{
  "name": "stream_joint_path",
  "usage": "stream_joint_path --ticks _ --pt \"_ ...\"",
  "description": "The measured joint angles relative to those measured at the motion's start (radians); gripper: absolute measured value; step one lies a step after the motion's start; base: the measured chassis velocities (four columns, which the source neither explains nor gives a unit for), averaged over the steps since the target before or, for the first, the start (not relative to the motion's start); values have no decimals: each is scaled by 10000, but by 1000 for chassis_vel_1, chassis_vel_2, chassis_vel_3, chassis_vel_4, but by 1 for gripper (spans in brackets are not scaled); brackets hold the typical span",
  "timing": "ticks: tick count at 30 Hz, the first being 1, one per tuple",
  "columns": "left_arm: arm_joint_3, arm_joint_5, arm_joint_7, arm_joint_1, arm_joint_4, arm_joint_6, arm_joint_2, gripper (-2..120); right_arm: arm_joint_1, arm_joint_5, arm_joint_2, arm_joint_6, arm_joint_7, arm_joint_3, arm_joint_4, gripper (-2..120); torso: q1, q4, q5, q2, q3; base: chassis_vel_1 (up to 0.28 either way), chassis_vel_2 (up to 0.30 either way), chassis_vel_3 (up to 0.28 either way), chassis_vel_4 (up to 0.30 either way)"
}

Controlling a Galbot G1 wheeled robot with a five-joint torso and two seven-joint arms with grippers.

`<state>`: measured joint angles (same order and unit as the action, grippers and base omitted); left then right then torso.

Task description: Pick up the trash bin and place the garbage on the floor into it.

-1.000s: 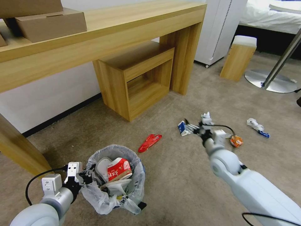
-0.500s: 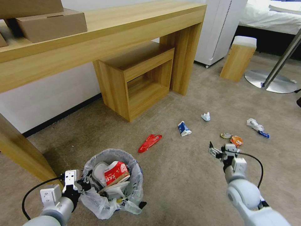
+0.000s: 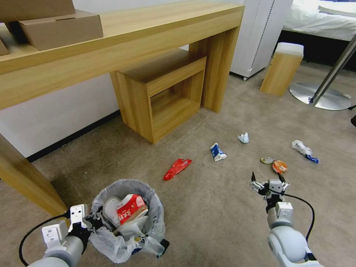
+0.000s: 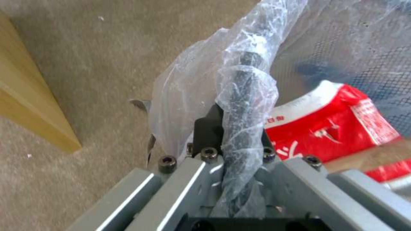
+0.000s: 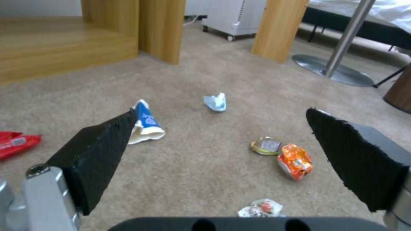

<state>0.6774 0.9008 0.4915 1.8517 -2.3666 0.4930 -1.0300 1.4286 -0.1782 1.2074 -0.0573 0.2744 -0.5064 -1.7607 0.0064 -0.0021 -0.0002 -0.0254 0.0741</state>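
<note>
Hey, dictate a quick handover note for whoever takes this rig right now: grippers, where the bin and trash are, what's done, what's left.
Left gripper: shut on the trash bin, clamping its bagged rim.
Right gripper: open and empty, above the carpet just short of the orange wrapper.
Done: the red-white cup and some white litter are in the bin.
Left on the floor: red wrapper, blue-white carton, small pale scrap, a round flattened piece beside the orange wrapper, and a white-and-blue piece farther right.
</note>
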Motion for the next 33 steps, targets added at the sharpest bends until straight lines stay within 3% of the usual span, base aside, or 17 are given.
stream_joint_path --ticks 9,15,18,24,33 --pt "-4 -96 176 -50 -180 167 -606 0 222 505 538 -201 -294 -186 196 100 1 0 1 2 0 0 0 0 0" --pt "-110 -334 52 -65 -102 174 -1069 0 200 -272 521 -171 777 180 72 100 0 1 2 2 0 0 0 0 0" --pt "-144 -319 32 -141 -96 175 -1246 0 201 -255 489 -200 825 154 6 100 1 0 3 2 0 0 0 0 0" --pt "-44 -179 81 -350 -128 227 -1609 0 82 727 499 -1063 -68 -337 450 100 1 -1 5 3 0 0 0 0 0" --pt "-154 -93 270 -439 -148 274 -2051 0 -28 1504 486 -1966 -434 -588 929 100 1 0 4 2 0 0 0 0 0"
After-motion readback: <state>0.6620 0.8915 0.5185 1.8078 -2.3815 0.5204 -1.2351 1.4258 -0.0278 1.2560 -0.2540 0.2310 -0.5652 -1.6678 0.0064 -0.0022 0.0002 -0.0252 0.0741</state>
